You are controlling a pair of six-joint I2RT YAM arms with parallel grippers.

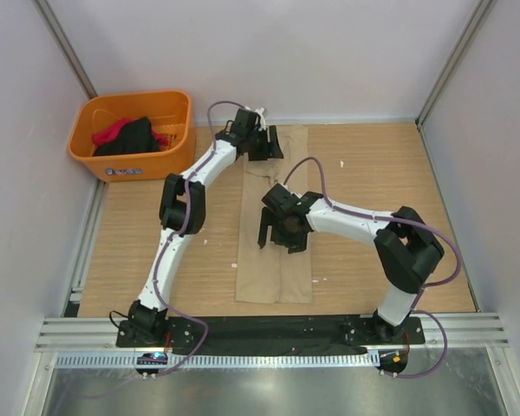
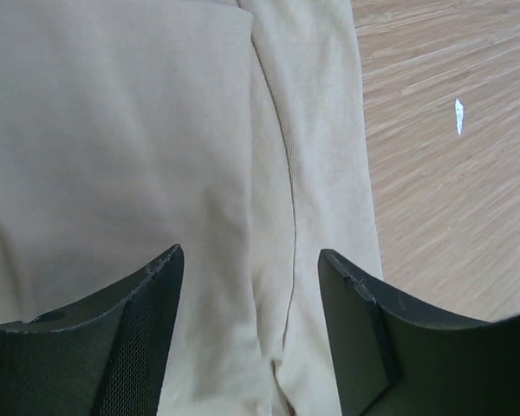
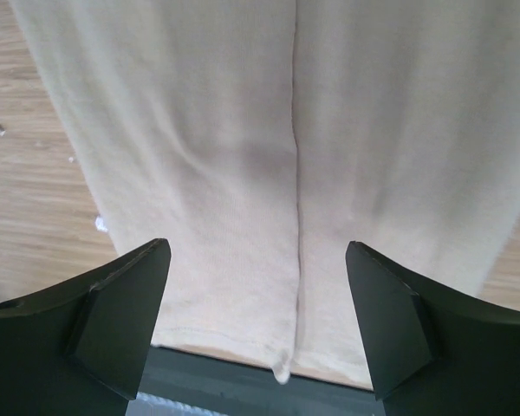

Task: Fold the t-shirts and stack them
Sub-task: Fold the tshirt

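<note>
1. Your beige t-shirt [image 1: 273, 277] lies flat at the centre of the surface [image 1: 373, 165], folded into a long strip running 12 to 6 o'clock.
2. Left gripper [image 2: 250, 256]: released, fingers spread above the strip's 12 o'clock end, over a fold edge. I can't tell if it touches the cloth.
3. Right gripper [image 3: 257, 247]: released, fingers wide, over the strip's middle with the centre seam between them.
4. The orange basket [image 1: 160, 160] sits at 10 o'clock and holds a black garment [image 1: 130, 137] and a red garment [image 1: 113, 132].
5. The white label [image 1: 126, 171] on the basket's front wall is too small to read.
</note>
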